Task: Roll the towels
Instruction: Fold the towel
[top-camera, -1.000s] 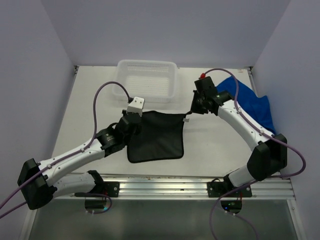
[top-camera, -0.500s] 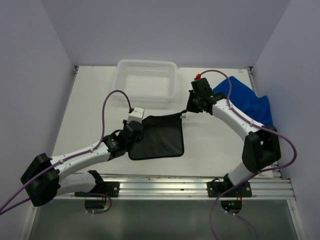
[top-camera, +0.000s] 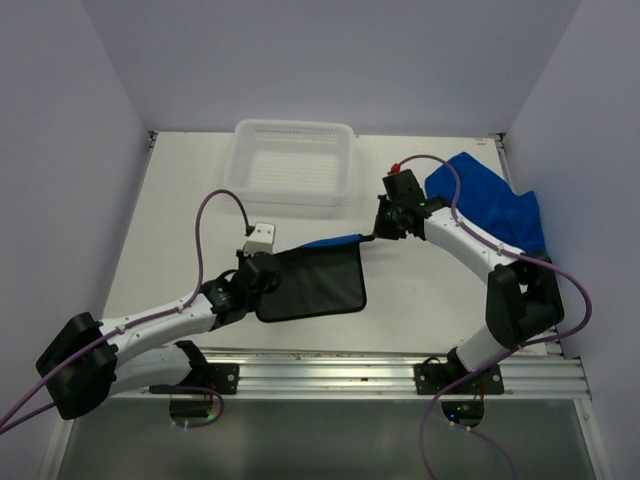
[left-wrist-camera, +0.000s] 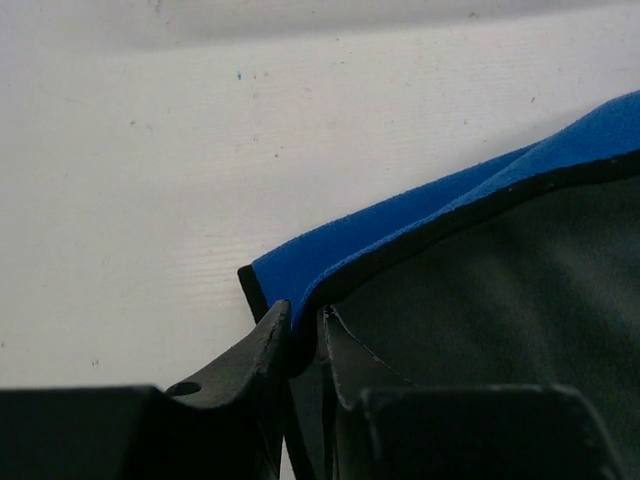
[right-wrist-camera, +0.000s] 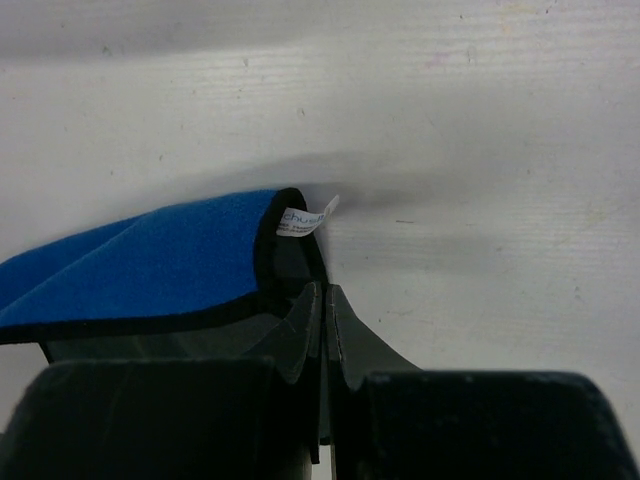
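One towel (top-camera: 312, 286) lies at the table's middle with its dark grey face up and its royal-blue face showing along the lifted far edge. My left gripper (top-camera: 264, 268) is shut on its far left corner; the left wrist view shows the gripper (left-wrist-camera: 305, 325) pinching the blue fold (left-wrist-camera: 400, 225). My right gripper (top-camera: 372, 236) is shut on the far right corner; in the right wrist view the gripper (right-wrist-camera: 322, 300) pinches the edge beside a white label (right-wrist-camera: 305, 220). A second blue towel (top-camera: 495, 205) lies crumpled at the far right.
A white plastic basket (top-camera: 295, 125) stands at the back centre, just beyond the towel. Walls close in the table on the left, back and right. A metal rail (top-camera: 330, 372) runs along the near edge.
Both grippers have drawn the towel's far edge down and toward the near side. The dark patch has got shorter and the blue face now shows along the fold.
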